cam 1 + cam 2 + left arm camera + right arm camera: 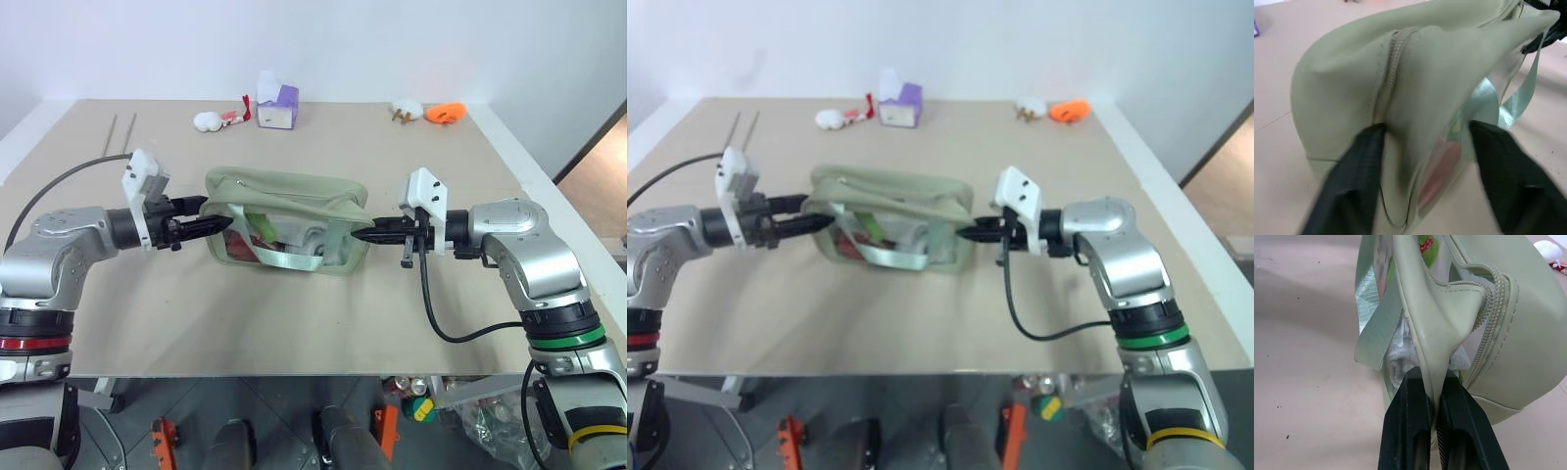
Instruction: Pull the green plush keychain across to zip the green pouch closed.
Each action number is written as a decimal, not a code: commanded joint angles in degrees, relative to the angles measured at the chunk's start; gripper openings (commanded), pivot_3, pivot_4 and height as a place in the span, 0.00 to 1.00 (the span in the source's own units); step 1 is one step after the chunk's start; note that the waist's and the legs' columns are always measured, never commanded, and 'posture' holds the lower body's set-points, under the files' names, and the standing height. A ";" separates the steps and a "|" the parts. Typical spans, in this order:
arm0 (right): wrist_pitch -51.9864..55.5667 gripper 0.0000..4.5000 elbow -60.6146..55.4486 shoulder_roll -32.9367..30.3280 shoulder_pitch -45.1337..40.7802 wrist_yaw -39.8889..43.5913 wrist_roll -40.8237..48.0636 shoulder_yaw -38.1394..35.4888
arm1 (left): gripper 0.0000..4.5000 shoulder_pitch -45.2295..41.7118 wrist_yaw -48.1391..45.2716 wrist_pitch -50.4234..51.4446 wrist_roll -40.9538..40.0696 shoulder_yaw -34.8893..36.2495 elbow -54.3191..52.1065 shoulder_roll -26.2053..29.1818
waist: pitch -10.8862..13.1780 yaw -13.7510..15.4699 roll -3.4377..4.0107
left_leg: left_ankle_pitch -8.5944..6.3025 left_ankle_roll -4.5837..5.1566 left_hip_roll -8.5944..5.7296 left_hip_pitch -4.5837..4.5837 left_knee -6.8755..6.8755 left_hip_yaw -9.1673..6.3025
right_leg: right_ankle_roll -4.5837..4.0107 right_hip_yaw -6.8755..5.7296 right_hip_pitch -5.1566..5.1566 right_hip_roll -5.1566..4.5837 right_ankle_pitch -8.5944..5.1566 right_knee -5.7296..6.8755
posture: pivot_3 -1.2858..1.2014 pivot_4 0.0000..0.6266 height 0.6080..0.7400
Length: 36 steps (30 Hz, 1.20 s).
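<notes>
The green pouch (284,191) lies in the middle of the table, its clear window and green strap (284,257) facing me. My right gripper (355,234) is shut on a fold of fabric at the pouch's right end (1432,374), beside the zipper (1493,298). At the pouch's left end my left gripper (223,224) is open. Its fingers (1356,166) stand apart on either side of that end, just below the zipper's end (1388,73). The green plush keychain shows through the clear window.
Along the table's far edge stand a purple and white box (276,103), a small white toy (207,121), another white item (406,109) and an orange toy (446,113). Two thin rods (120,132) lie at the far left. A black cable (441,313) hangs from my right wrist.
</notes>
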 commanded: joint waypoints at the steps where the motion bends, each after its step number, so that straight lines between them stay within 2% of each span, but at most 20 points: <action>1: 0.12 0.00 -2.16 -0.47 0.11 0.36 0.52 -0.07 | 0.26 -0.90 0.59 -0.16 -1.56 1.62 -2.22 -0.40 | 0.00 0.02 0.00 | 0.00 0.00 0.00 0.00 0.00 0.00 | 0.00 0.00 0.00 0.00 0.00 0.00 | 0.52 0.24 1.00; 4: 0.07 0.00 -1.97 -0.49 0.12 0.24 0.45 -0.08 | 0.05 -0.15 1.44 0.27 -1.67 1.53 -2.78 -0.50 | 0.00 0.05 0.00 | 0.00 0.00 -0.03 -0.01 0.01 0.00 | 0.01 0.00 0.01 -0.04 0.00 0.00 | 0.52 0.24 1.00; 5: 0.08 0.00 -1.87 -0.50 0.13 0.15 0.39 -0.10 | 0.01 0.29 1.87 0.37 -1.45 1.41 -3.13 -0.39 | 0.00 0.05 0.00 | 0.00 0.00 -0.03 -0.02 0.01 0.01 | 0.01 0.00 0.01 -0.04 0.00 -0.01 | 0.52 0.24 1.00; 9: 2.08 0.00 -1.22 -0.45 -0.13 -0.05 1.30 -0.75 | 0.01 1.51 2.17 0.59 -1.70 1.51 -4.30 -0.24 | 0.00 0.16 -0.01 | 0.00 0.00 -0.04 -0.01 0.01 -0.01 | 0.02 0.00 0.02 -0.04 0.00 -0.01 | 0.52 0.24 1.00; 14: 6.64 0.36 -2.71 -2.09 -0.13 3.12 6.49 -3.48 | 0.00 2.36 2.72 0.47 -1.84 1.45 -5.09 -0.35 | 0.00 0.31 -0.01 | 0.00 0.00 -0.05 -0.01 0.02 -0.01 | 0.02 0.00 0.04 -0.05 0.00 -0.01 | 0.52 0.24 1.00; 16: 6.78 0.53 -2.37 -3.06 -0.32 3.06 6.74 -4.24 | 0.00 2.47 2.91 0.44 -1.85 1.38 -5.28 -0.39 | 0.00 0.35 -0.01 | 0.00 0.00 -0.06 -0.02 0.02 -0.02 | 0.03 0.00 0.04 -0.06 0.00 -0.02 | 0.52 0.24 1.00; 20: 4.48 0.82 0.39 -6.08 -0.78 2.22 5.50 -6.40 | 0.00 2.48 3.33 0.36 -1.98 1.37 -5.48 -0.50 | 0.00 0.38 -0.01 | 0.00 0.00 -0.08 -0.04 0.02 -0.01 | 0.05 0.00 0.04 -0.08 -0.01 -0.03 | 0.52 0.24 1.00; 21: 3.38 0.84 1.52 -6.92 -1.24 1.83 4.86 -7.06 | 0.00 2.48 3.44 0.38 -2.04 1.37 -5.58 -0.54 | 0.00 0.34 -0.01 | 0.00 0.00 -0.08 -0.04 0.02 -0.01 | 0.05 0.00 0.04 -0.08 -0.01 -0.03 | 0.52 0.24 1.00; 22: 2.74 0.96 2.85 -7.68 -2.12 1.82 4.94 -8.03 | 0.00 2.49 3.55 0.37 -2.10 1.36 -5.65 -0.56 | 0.00 0.33 0.00 | 0.00 0.00 -0.07 -0.02 0.02 0.00 | 0.05 0.01 0.04 -0.08 -0.01 -0.03 | 0.52 0.24 1.00; 25: 1.22 0.96 6.55 -8.11 -5.84 0.80 5.53 -10.36 | 0.00 2.49 3.79 0.35 -2.23 1.29 -5.83 -0.59 | 0.01 0.30 0.01 | 0.00 0.00 -0.07 -0.01 0.02 0.01 | 0.05 0.01 0.03 -0.07 -0.01 -0.02 | 0.52 0.24 1.00; 28: 1.09 0.96 10.95 -4.29 -14.05 -4.01 6.39 -11.88 | 0.00 2.53 3.83 0.17 -2.21 1.24 -5.86 -0.69 | 0.02 0.14 0.03 | 0.00 0.00 -0.07 0.00 0.03 0.07 | 0.05 0.06 0.01 -0.07 0.03 -0.02 | 0.52 0.24 1.00; 32: 0.18 0.96 15.37 2.78 -22.54 -11.39 1.44 -7.76 | 0.00 2.61 3.95 -0.02 -2.05 0.99 -6.10 -1.00 | 0.01 0.11 0.02 | 0.00 0.00 -0.03 0.04 0.01 0.05 | 0.01 0.04 0.02 -0.04 0.06 -0.01 | 0.52 0.24 1.00; 36: -1.56 0.96 13.49 7.91 -25.26 -14.30 -2.25 -3.37 | 0.00 2.77 4.22 0.13 -2.16 1.11 -6.72 -1.16 | 0.00 0.35 0.01 | 0.00 0.00 -0.05 -0.08 -0.01 -0.01 | 0.04 0.00 0.00 -0.06 0.00 -0.03 | 0.52 0.24 1.00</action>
